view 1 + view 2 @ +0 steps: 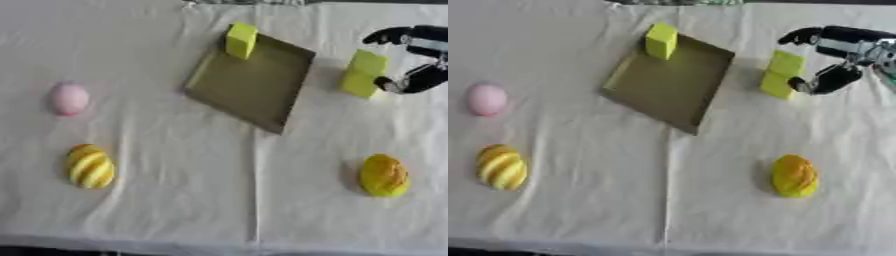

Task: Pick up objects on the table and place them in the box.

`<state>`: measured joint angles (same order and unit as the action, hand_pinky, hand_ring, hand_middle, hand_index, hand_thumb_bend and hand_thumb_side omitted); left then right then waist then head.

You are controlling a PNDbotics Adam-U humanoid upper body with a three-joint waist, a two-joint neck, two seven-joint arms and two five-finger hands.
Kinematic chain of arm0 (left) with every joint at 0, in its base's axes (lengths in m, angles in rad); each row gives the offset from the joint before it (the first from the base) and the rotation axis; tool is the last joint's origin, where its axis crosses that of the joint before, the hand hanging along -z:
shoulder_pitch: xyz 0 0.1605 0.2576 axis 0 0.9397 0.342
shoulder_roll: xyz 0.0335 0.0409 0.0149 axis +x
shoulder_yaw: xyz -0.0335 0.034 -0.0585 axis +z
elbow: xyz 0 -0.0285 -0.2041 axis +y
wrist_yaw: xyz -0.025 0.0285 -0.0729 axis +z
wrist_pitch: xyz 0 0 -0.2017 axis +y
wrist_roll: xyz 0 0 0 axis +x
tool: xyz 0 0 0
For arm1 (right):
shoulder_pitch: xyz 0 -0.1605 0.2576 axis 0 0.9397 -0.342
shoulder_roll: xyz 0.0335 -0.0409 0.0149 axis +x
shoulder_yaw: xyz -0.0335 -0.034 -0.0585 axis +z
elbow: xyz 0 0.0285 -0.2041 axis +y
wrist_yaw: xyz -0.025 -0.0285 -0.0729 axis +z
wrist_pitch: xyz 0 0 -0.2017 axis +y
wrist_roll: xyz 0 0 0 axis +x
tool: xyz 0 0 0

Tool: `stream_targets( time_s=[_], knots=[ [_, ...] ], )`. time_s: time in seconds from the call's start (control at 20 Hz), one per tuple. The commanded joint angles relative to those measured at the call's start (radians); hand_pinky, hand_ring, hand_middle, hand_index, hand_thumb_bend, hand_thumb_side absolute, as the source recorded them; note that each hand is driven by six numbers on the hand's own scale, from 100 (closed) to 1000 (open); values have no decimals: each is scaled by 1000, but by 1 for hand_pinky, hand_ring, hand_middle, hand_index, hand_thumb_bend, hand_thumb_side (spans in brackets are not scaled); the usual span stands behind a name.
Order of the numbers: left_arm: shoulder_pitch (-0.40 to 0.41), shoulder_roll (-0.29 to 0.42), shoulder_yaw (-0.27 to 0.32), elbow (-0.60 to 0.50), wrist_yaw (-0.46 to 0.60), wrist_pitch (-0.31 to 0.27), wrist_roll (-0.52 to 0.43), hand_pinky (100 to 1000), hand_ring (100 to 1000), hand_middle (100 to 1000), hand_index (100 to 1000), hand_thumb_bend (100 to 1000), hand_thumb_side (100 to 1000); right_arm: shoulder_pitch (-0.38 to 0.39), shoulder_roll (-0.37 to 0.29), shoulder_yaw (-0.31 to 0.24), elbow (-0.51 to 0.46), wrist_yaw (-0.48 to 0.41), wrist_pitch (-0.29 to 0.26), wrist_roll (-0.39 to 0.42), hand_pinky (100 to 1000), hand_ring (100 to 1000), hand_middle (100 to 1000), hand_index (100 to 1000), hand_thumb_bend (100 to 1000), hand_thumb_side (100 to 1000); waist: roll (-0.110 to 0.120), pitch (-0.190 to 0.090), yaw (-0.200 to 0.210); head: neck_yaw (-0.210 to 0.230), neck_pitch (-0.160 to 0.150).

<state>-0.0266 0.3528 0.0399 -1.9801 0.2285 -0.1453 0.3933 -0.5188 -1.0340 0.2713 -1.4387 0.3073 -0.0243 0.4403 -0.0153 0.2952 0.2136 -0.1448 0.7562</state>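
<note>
1. Nearest on the cloth-covered bench (219, 200) lie two egg-shaped things, well apart; a yellow egg with pale stripes (90, 166) at the left, and a plain yellow-orange egg (383, 175) at the right; both rest on the cloth, touching nothing else.
2. Farther back at the left lies a pink egg (69, 99), alone, beyond the striped one.
3. Near the middle sits the box (249, 87), a flat olive tray set askew, one corner pointing to the near side; a yellow block (241, 40) stands at its far corner, on or against the rim.
4. To the right of the box, just beside it but apart, stands a second yellow block (364, 73), upright on the cloth.
5. The right hand (833, 55) comes in from the upper right; its thumb and fingers are curved wide around the second block's right side, the lower fingertip touching or nearly touching the block; a closed grasp cannot be seen.
</note>
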Motion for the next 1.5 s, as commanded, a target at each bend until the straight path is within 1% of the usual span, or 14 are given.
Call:
stream_targets(
  time_s=[0.05, 0.25, 0.45, 0.9, 0.95, 1.05, 1.15, 1.25, 1.35, 1.4, 1.45, 1.5],
  knots=[
    [-2, 20, 4, -20, 2, 1, -1, 811, 712, 656, 750, 100, 710, -13, -24, -14, 6, 22, 10, -22, 1000, 1000, 994, 1000, 305, 100, -16, -154, 1, -4, 0],
    [-3, 20, 3, -20, 4, 1, -3, 812, 712, 656, 750, 100, 710, -16, -17, -5, 21, 52, 23, -30, 1000, 1000, 997, 1000, 319, 100, -15, -153, 4, -6, 0],
    [-5, 20, 3, -20, 5, 0, -4, 812, 712, 655, 750, 100, 710, -21, -8, 3, 32, 68, 28, -22, 1000, 1000, 998, 1000, 310, 100, -15, -151, 6, -6, 0],
    [-5, 18, 1, -20, 8, 1, -6, 813, 713, 655, 750, 100, 710, -44, 20, 15, 78, 79, 52, -21, 1000, 1000, 997, 1000, 265, 103, -15, -148, 9, -13, -2],
    [-5, 17, 1, -20, 9, 1, -7, 813, 713, 655, 750, 100, 710, -47, 22, 15, 83, 83, 56, -23, 1000, 1000, 995, 1000, 255, 160, -15, -147, 9, -13, -3],
    [-5, 17, 1, -20, 9, 1, -7, 814, 713, 655, 750, 100, 710, -53, 28, 14, 95, 95, 65, -35, 1000, 1000, 991, 1000, 248, 192, -15, -147, 9, -14, -3],
    [-4, 16, 1, -20, 10, 2, -8, 814, 713, 655, 750, 100, 711, -56, 33, 12, 110, 106, 72, -50, 1000, 1000, 983, 1000, 246, 203, -15, -145, 10, -14, -4],
    [-3, 16, 2, -20, 11, 2, -7, 814, 713, 655, 750, 100, 711, -57, 37, 12, 118, 110, 75, -59, 1000, 1000, 966, 1000, 226, 223, -15, -144, 10, -14, -4],
    [-3, 16, 1, -20, 11, 2, -7, 814, 713, 655, 749, 100, 711, -57, 41, 15, 118, 100, 75, -56, 1000, 1000, 927, 1000, 196, 250, -15, -142, 9, -14, -3],
    [-3, 16, 1, -20, 11, 2, -8, 814, 713, 655, 749, 100, 711, -57, 42, 17, 115, 91, 75, -50, 1000, 1000, 894, 1000, 175, 265, -15, -142, 9, -14, -2],
    [-3, 16, 1, -20, 12, 3, -8, 815, 713, 655, 749, 100, 711, -57, 43, 18, 111, 83, 77, -44, 1000, 1000, 879, 1000, 172, 267, -15, -141, 9, -14, -2],
    [-3, 16, 0, -20, 12, 3, -9, 815, 713, 655, 749, 100, 711, -57, 44, 19, 108, 76, 80, -39, 1000, 1000, 845, 992, 162, 272, -15, -141, 8, -14, -1]
  ],
)
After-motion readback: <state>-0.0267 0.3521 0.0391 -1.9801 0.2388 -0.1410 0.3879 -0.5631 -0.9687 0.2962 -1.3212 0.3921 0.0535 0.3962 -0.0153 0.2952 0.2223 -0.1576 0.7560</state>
